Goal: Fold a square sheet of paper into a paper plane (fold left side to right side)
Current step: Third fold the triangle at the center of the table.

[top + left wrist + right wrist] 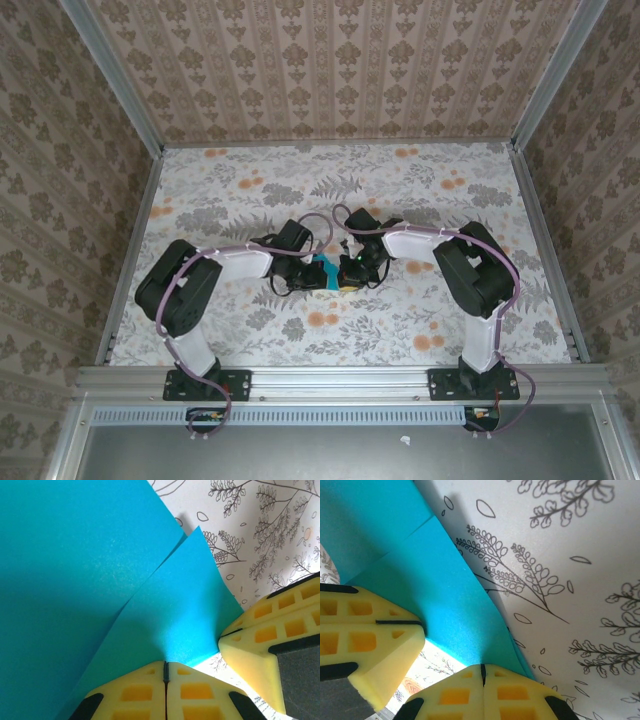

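pinching the square sheet of paper (75, 580) at mid-frame on the tabletop (420, 190), the left gripper (165, 672) and right gripper (482, 676) each clamp shut on its edge. probably mid-fold, left side over right; next needs edges matched, then a pressed crease. in the left wrist view a layered corner points up-frame, its edge running lower left to upper right; long axis hidden.
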Controlling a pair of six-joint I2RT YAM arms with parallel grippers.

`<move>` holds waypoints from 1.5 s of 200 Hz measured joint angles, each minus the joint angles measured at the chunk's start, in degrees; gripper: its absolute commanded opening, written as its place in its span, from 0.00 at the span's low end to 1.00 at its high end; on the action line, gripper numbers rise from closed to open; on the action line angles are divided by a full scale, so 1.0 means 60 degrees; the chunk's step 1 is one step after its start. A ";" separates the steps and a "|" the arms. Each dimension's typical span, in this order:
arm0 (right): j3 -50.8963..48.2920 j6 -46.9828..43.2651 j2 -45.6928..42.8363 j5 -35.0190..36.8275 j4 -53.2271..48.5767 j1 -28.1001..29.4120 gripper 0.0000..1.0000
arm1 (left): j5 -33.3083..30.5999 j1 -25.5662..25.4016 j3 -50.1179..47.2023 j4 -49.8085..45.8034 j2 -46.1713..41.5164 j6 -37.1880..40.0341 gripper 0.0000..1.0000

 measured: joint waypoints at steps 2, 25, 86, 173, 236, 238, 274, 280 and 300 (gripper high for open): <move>0.0000 0.0000 0.0004 0.0000 0.0000 0.0000 0.00 | 0.0007 0.0022 -0.0018 0.0018 -0.0015 0.0000 0.07; 0.0011 -0.0011 0.0011 0.0018 -0.0018 0.0015 0.00 | 0.0018 0.0379 -0.0412 0.0055 -0.0357 0.0011 0.07; 0.0015 -0.0033 0.0011 0.0029 -0.0047 0.0018 0.00 | -0.0561 0.1574 -0.1275 -0.0936 -0.1632 0.0299 0.07; 0.0044 -0.0033 0.0015 0.0044 -0.0084 0.0025 0.00 | -0.0648 0.0382 -0.0419 -0.0776 -0.1840 0.0397 0.08; 0.0062 -0.0036 0.0015 0.0102 -0.0117 0.0044 0.00 | -0.0637 0.0135 0.0171 -0.0528 -0.0331 0.0397 0.08; 0.0062 -0.0036 0.0015 0.0102 -0.0117 0.0044 0.00 | -0.0645 0.0127 0.0171 -0.0535 -0.0310 0.0397 0.08; 0.0069 -0.0040 0.0015 0.0117 -0.0135 0.0051 0.00 | -0.0725 0.0091 0.0171 -0.0543 -0.0175 0.0397 0.08; 0.0069 -0.0040 0.0011 0.0138 -0.0146 0.0055 0.00 | -0.0747 0.0091 0.0171 -0.0543 -0.0175 0.0397 0.07; 0.0069 -0.0069 -0.0011 0.0178 -0.0168 0.0062 0.00 | -0.0783 0.0095 0.0168 -0.0554 -0.0175 0.0397 0.07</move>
